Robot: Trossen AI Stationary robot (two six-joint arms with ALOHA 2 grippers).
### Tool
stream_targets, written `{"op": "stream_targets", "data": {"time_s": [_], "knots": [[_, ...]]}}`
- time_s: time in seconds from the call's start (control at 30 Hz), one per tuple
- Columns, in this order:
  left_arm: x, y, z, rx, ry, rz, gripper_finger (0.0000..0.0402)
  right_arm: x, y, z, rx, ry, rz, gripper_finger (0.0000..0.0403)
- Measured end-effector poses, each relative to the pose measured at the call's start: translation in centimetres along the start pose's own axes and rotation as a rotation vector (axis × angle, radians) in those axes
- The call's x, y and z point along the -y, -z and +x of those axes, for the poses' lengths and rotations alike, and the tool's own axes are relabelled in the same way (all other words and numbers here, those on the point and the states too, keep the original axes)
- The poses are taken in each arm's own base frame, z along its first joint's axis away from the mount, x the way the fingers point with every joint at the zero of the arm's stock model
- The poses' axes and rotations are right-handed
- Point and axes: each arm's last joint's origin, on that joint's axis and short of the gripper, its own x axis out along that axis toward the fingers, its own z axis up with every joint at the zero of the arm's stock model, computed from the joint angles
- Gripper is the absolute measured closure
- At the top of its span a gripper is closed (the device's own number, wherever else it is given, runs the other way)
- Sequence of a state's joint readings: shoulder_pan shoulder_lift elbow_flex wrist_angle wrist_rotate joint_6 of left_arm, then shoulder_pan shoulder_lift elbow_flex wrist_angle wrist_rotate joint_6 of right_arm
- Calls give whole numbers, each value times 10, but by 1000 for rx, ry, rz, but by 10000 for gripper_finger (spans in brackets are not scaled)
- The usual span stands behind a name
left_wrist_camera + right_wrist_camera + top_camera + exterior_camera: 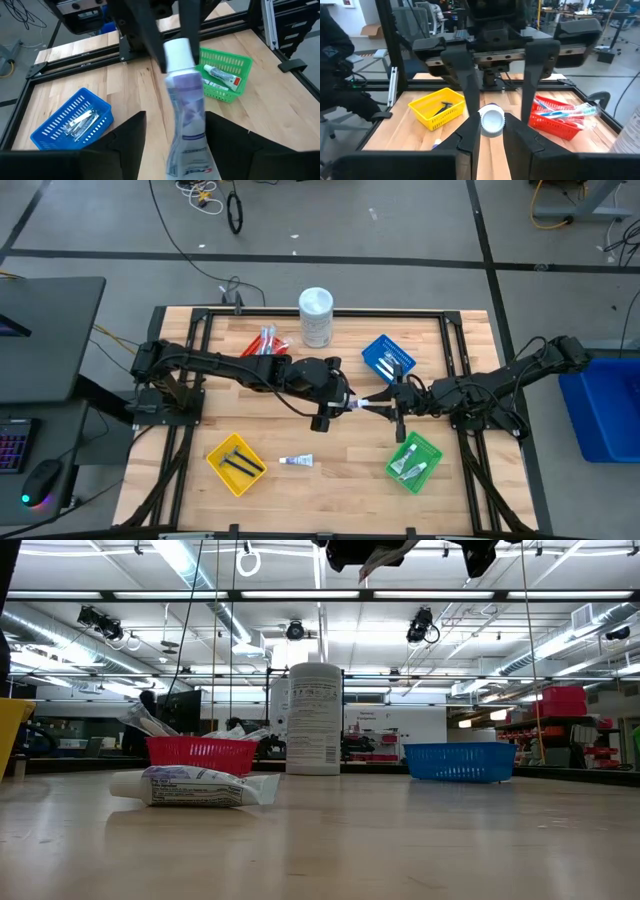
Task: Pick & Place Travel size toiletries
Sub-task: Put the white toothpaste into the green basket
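- You have the tube held in mid-air above the counter, between the two arms.
- Your right gripper has its fingers clamped on the tube's white cap.
- Your left gripper has its fingers spread wide, clear of the tube's sides.
- Another tube lies on the counter, between the yellow basket and the green basket.

This is a robotics lab or workshop, a large open hall. The wooden table stands in a black metal frame on a grey concrete floor, and loose cables lie on that floor. Long ceiling lights, bare pipes and ducts hang above. A desk with a keyboard and a mouse stands beside. Office chairs are behind.
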State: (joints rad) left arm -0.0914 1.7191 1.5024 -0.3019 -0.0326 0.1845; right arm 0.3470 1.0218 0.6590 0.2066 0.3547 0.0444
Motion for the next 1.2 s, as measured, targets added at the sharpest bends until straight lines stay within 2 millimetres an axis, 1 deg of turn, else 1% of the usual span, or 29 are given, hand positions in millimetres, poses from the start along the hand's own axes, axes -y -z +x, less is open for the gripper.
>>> {"op": "stream_targets", "data": {"time_s": [0.07,0.37,0.57,0.8,1.0,1.2], "knots": [[0,-1,-1,2,2,-3,198,0,0,0,0,0,0,329],[-2,-8,-19,28,-2,1,205,0,0,0,-6,0,-3,330],[-1,-9,-20,34,21,-8,210,0,1,-1,-14,-4,-5,330],[-1,-9,-20,35,23,-21,253,-3,3,-4,-47,-143,18,332],[-1,-9,-20,38,45,-24,296,-4,6,-4,-84,-172,28,333],[-1,-9,-20,39,47,-41,337,-4,1,-12,-65,-208,34,333]]}}
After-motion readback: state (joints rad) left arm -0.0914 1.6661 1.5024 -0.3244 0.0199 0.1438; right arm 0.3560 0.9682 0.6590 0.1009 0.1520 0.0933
